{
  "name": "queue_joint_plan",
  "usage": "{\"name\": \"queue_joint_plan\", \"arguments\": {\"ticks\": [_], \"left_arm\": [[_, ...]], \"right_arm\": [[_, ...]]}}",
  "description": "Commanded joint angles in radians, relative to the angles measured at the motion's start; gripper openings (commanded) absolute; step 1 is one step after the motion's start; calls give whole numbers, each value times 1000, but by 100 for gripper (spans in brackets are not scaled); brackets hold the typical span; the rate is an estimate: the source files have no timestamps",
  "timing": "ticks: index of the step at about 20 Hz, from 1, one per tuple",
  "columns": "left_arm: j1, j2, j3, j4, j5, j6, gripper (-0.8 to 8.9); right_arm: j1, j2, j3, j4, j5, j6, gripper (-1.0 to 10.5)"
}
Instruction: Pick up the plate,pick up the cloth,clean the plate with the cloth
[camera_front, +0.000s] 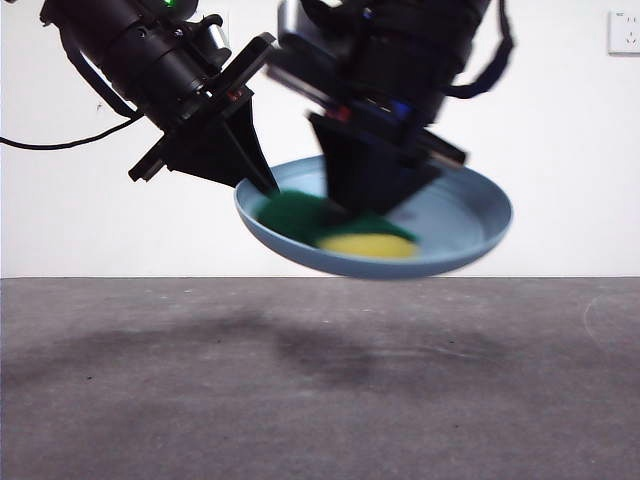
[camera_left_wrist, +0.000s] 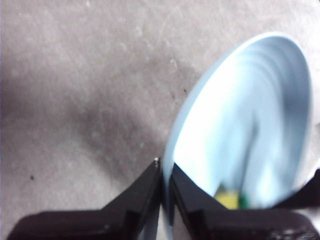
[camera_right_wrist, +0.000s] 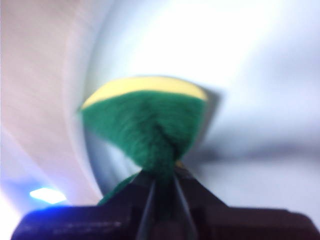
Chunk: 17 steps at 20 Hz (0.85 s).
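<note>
The light-blue plate (camera_front: 460, 215) hangs tilted in the air above the table. My left gripper (camera_front: 262, 185) is shut on its left rim; in the left wrist view the left gripper (camera_left_wrist: 165, 175) pinches the rim of the plate (camera_left_wrist: 250, 120). My right gripper (camera_front: 365, 205) reaches down into the plate and is shut on the cloth (camera_front: 345, 230), a yellow sponge with a green layer. The cloth lies against the plate's inside. In the right wrist view the right gripper (camera_right_wrist: 162, 187) clamps the cloth (camera_right_wrist: 147, 120) by its green side, with the plate (camera_right_wrist: 260, 65) behind it, blurred.
The grey table top (camera_front: 320, 380) lies below the plate with the arms' shadows on it. A white wall stands behind, with a socket (camera_front: 624, 32) at the top right.
</note>
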<state>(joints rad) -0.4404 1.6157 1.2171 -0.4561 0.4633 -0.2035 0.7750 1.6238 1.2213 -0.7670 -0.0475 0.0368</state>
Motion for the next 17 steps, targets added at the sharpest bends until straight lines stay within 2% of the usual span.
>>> {"name": "queue_joint_plan", "arguments": {"ticks": [1,2,4,5,8,11,14,16,17], "left_arm": [[10,-7,3,-47,38,-3,-8],[10,-7,3,-84,38,23,-8],[10,-7,3,-150,39,66,-8],[10,-7,3,-172,39,81,-8],[10,-7,3,-212,42,108,-8],[8,-7,3,-203,44,106,-8],[8,-7,3,-150,43,87,-8],[8,-7,3,-113,43,53,-8],[8,-7,3,-95,44,40,-8]], "right_arm": [[-16,0,-16,-68,284,-13,-16],[-29,-11,-16,-63,391,-13,-16],[-41,-23,-16,-6,513,-13,-16],[-48,-28,-16,36,529,-13,-16],[-68,-32,-16,164,487,-13,-16],[-80,-31,-16,264,302,-5,-16],[-79,-31,-16,314,-20,68,-16],[-66,-31,-16,276,-146,80,-16],[-64,-31,-16,243,-160,79,-16]]}}
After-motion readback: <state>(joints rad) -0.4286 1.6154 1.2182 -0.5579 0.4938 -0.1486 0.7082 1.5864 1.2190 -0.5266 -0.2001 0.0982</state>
